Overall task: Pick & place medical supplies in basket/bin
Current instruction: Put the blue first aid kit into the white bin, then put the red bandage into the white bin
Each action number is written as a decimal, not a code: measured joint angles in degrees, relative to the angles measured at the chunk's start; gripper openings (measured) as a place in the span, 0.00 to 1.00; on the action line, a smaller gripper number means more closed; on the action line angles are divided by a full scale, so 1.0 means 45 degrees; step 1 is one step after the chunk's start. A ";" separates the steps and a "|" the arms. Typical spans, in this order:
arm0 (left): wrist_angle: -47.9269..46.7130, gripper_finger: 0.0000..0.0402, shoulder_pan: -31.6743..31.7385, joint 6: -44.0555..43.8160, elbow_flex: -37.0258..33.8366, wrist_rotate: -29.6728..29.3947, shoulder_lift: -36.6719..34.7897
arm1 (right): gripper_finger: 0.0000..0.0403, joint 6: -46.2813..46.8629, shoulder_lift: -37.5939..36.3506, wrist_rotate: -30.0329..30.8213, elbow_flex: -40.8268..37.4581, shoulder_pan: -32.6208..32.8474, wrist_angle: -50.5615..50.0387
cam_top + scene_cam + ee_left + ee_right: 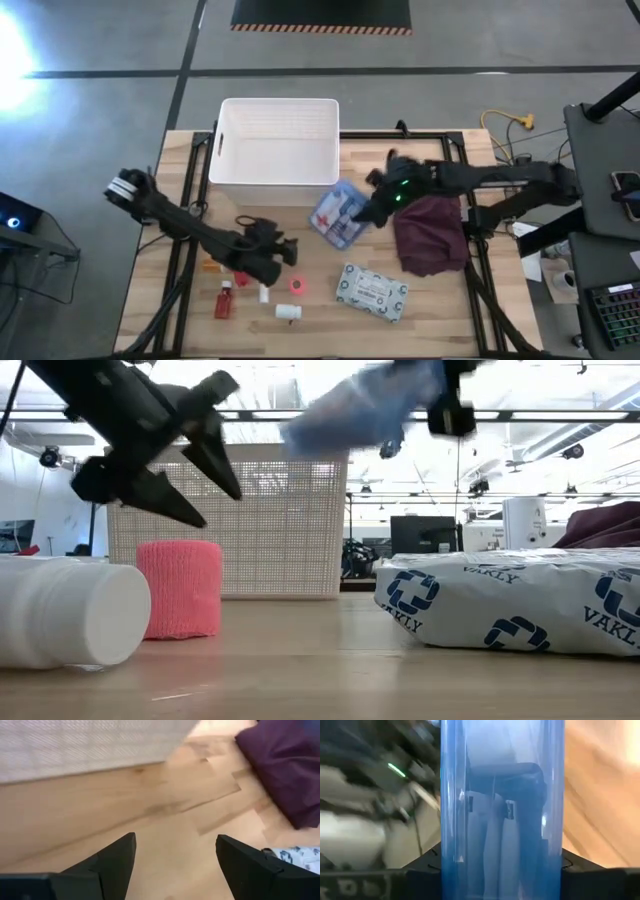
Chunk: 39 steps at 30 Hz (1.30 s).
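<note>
A blue-white box [338,213] is in the air just in front of the white perforated basket [278,140]; my right gripper [372,208] is opening around it. In the low view the box [345,410] is high above the table, and it fills the right wrist view [502,810]. My left gripper [285,250] is open and empty above the table's left middle, with nothing between its fingers in its wrist view [175,855]. The pale wipes pack [372,290], pink roll [297,286], white bottle [288,312] and red bottle [224,300] lie on the table. My right gripper has the box between its two fingers [427,865], one on each side, at the box's right-hand edge [358,215]. It comes at the box from the table's right side. The box is lifted clear of the table and tilted [330,415].
A dark maroon cloth [430,235] lies right of the box, under my right arm. A small orange item [210,266] and a white tube [264,292] lie near my left gripper. In the low view the pink roll [180,588] and the white bottle [70,610] are in front of the basket [270,530].
</note>
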 joint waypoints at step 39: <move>-0.5403 0.64 -0.3467 -0.1365 -0.2744 0.5930 -0.6639 | 0.86 -0.2839 0.6515 1.0003 1.3850 0.0817 -1.4873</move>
